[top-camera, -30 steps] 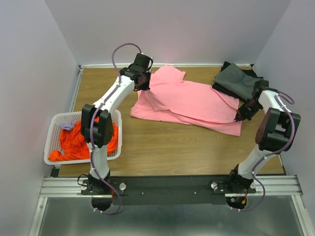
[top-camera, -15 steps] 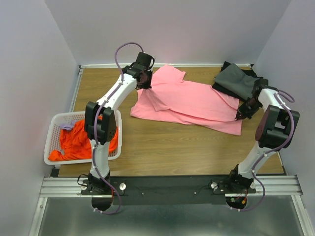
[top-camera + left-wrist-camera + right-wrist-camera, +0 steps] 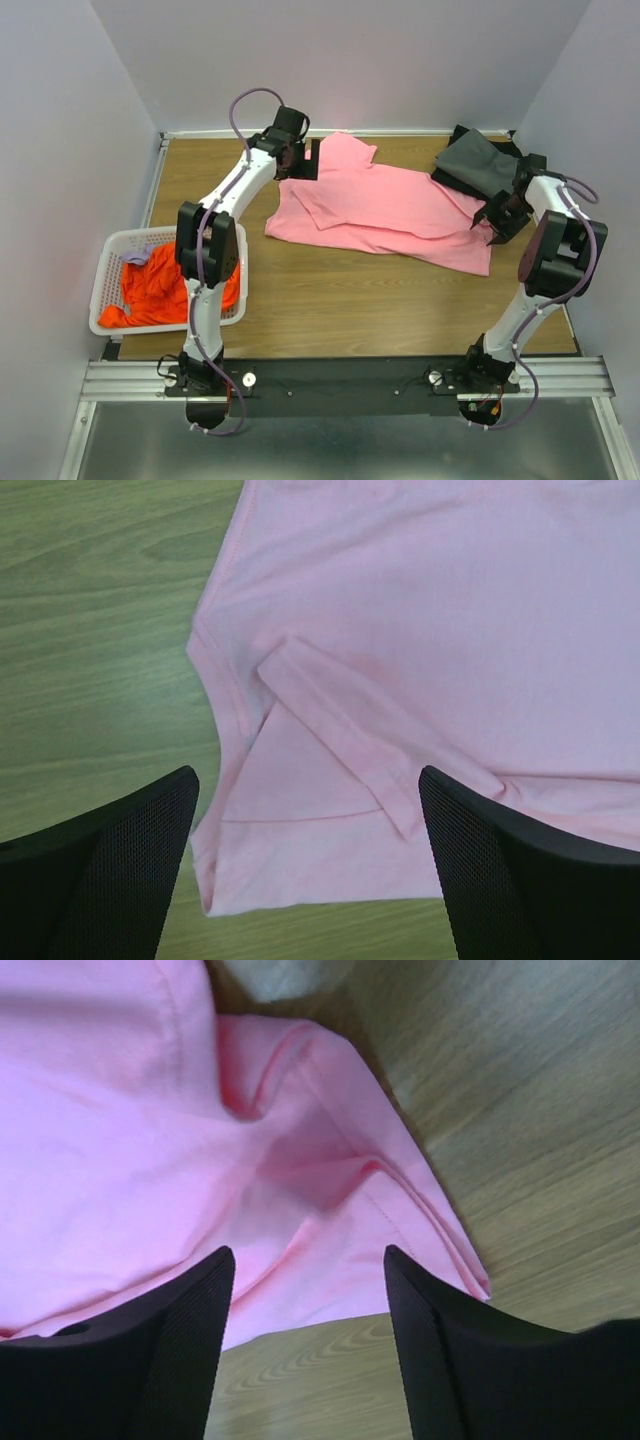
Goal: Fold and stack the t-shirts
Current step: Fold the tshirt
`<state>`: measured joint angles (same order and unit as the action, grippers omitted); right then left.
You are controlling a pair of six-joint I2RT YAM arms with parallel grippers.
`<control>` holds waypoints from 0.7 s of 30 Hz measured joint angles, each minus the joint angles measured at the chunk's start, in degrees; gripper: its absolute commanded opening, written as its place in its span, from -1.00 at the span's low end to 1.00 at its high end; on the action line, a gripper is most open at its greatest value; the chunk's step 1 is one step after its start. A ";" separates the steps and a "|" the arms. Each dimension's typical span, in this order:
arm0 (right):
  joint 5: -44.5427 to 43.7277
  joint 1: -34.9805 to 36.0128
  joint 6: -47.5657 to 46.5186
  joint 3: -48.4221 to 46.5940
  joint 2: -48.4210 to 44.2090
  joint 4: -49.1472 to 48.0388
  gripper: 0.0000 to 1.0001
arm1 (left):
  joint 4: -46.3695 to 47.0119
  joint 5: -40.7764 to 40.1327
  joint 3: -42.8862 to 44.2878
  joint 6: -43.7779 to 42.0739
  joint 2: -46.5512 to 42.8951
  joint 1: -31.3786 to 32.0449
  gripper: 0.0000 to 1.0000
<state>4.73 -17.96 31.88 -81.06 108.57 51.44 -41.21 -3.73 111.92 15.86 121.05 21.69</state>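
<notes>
where the overhead camera looks down on the desk (image 3: 330, 290), the pink t-shirt (image 3: 385, 205) lies spread across the far middle, one layer lapping over another along its near side. the left gripper (image 3: 300, 160) hangs at the shirt's far left end, close to the desk's far edge, and the right gripper (image 3: 497, 218) hangs at the shirt's right end, near the right edge. the dark grey t-shirts (image 3: 480, 165) sit piled in the far right corner, just beside the pink one. the orange t-shirt (image 3: 160, 285) is bunched inside the white basket (image 3: 105, 270) at the desk's left edge, toward the near corner.

in the left wrist view, the left gripper (image 3: 305, 790) has its jaws spread wide and grips nothing; below them lie a folded sleeve and a hem of the pink t-shirt (image 3: 450, 630), flat on the wood (image 3: 100, 600).

in the right wrist view, the right gripper (image 3: 307, 1255) also stands parted with nothing between its fingers (image 3: 180, 1340), over a rumpled corner of the pink t-shirt (image 3: 100, 1110). whether either finger touches the cloth i cannot tell.
</notes>
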 measured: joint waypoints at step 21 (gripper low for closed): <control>-1.27 -2.78 -1.99 18.49 -11.72 -2.56 0.50 | 11.39 -0.13 -35.39 8.41 -14.03 -0.26 0.58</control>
<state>3.46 -20.73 29.89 -62.57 96.86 48.88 -29.82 -3.86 76.53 24.27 107.02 21.43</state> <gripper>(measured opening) 0.754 0.825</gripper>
